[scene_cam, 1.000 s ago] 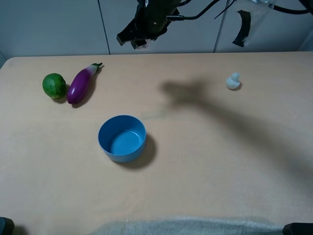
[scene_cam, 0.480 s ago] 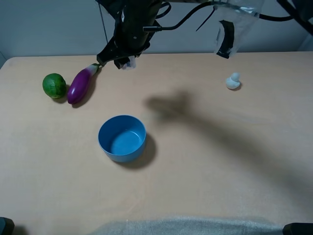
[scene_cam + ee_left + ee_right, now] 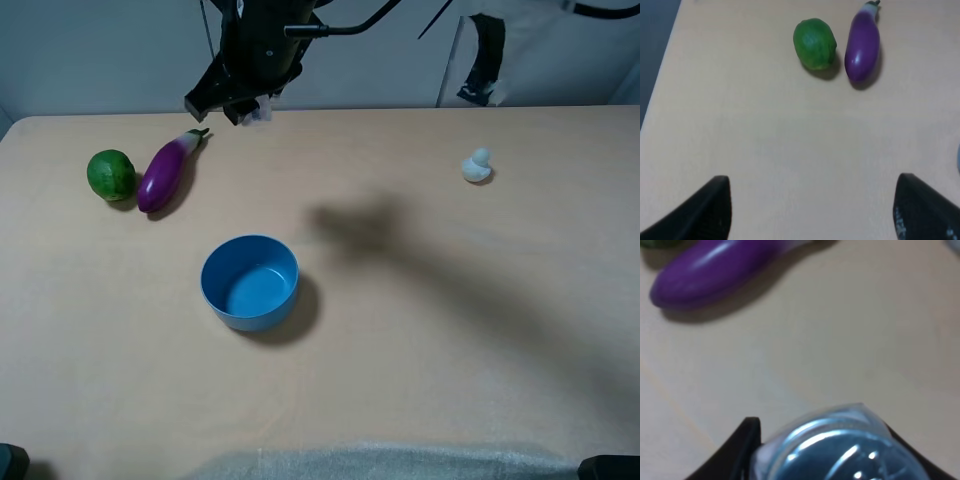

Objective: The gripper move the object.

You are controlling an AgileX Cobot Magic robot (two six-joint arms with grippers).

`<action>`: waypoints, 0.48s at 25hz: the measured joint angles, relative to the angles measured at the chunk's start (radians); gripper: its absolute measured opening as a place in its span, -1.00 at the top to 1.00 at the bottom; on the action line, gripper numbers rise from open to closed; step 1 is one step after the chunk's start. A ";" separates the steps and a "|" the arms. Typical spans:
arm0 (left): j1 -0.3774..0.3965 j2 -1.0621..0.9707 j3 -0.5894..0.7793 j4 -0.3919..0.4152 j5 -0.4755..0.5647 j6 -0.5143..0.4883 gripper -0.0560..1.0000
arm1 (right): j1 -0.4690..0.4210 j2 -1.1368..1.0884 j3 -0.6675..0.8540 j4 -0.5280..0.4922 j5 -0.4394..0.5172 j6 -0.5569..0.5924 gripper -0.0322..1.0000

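Note:
My right gripper [image 3: 232, 102] reaches across to the far left of the table and hangs in the air above the stem end of the purple eggplant [image 3: 165, 172]. It is shut on the small clear glass shaker [image 3: 259, 110]. In the right wrist view the shaker [image 3: 840, 447] fills the space between the dark fingers [image 3: 747, 437], with the eggplant [image 3: 715, 270] on the table below. My left gripper [image 3: 810, 210] is open and empty, high over bare table, with only its two dark fingertips [image 3: 710, 210] showing.
A green lime [image 3: 111, 174] lies just left of the eggplant; both show in the left wrist view, the lime [image 3: 814, 43] and the eggplant [image 3: 863, 42]. A blue bowl [image 3: 250, 282] stands mid-table. A small pale duck figure [image 3: 477, 166] sits far right.
My right gripper has carried the shaker leftward along the back of the table, dipping lower half a second ago, and now sits slightly further left and higher. Table objects have not moved.

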 joint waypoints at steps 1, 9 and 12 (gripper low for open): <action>0.000 0.000 0.000 0.000 0.000 0.000 -0.50 | -0.006 -0.009 0.000 -0.009 0.008 0.002 0.31; 0.000 0.000 0.000 0.000 0.000 0.000 -0.50 | -0.099 -0.083 0.000 -0.049 0.088 0.022 0.31; 0.000 0.000 0.000 0.000 0.000 0.000 -0.50 | -0.153 -0.105 0.000 -0.054 0.108 0.022 0.31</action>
